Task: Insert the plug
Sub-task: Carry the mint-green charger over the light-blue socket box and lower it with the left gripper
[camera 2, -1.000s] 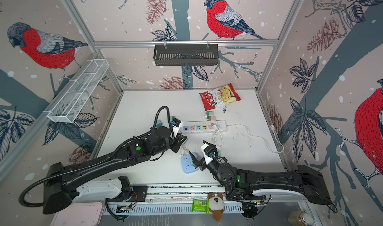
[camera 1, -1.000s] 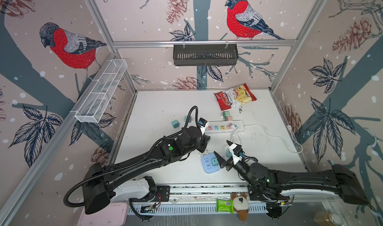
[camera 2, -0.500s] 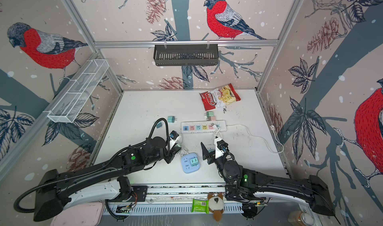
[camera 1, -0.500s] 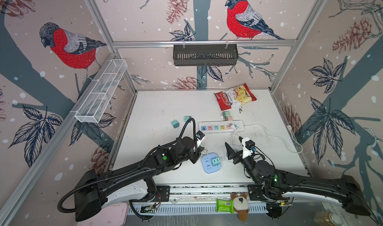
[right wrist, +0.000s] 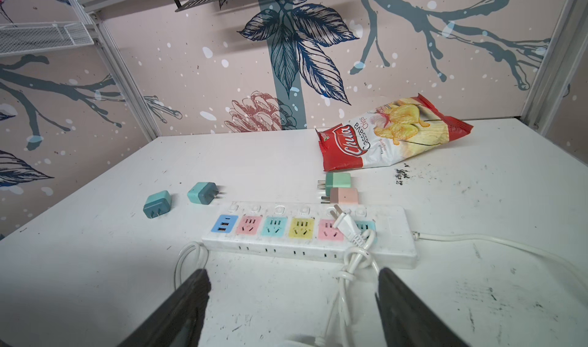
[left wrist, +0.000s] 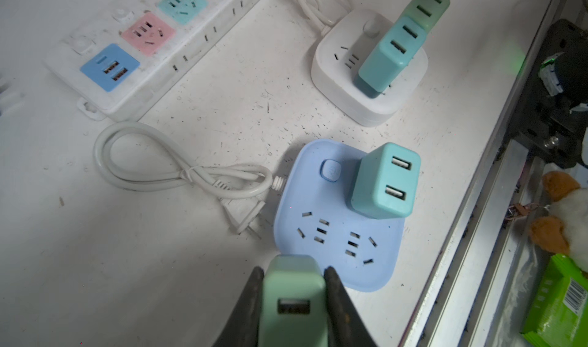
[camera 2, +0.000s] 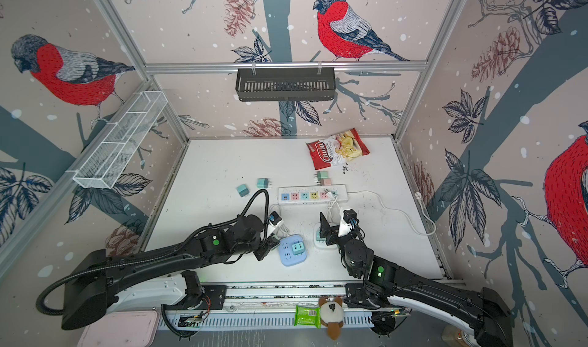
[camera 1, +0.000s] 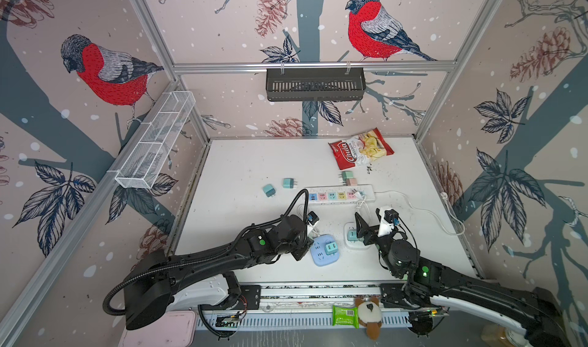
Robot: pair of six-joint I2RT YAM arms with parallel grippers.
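In the left wrist view my left gripper [left wrist: 294, 270] is shut on a light green plug [left wrist: 294, 293], held just off the edge of the blue square socket [left wrist: 337, 234]. A teal plug [left wrist: 383, 183] stands inserted in that socket. In both top views the left gripper [camera 1: 302, 248] [camera 2: 265, 250] sits at the blue socket's [camera 1: 319, 256] left side. My right gripper [camera 1: 370, 223] [right wrist: 292, 294] is open and empty, raised over the white square socket [camera 1: 348, 242], which carries two plugs [left wrist: 386, 59].
A long white power strip [camera 1: 340, 196] [right wrist: 305, 237] lies behind, with a corded plug resting on it. Loose plugs [camera 1: 269, 190] [camera 1: 288, 183] [camera 1: 349, 178] lie beside and behind it. A chips bag [camera 1: 361, 149] is at the back. White cords [left wrist: 178, 176] trail near the sockets.
My left gripper has drawn back from the power strip toward the front, ending beside the blue socket with the plug. The right gripper moved right from the blue socket to over the white one.
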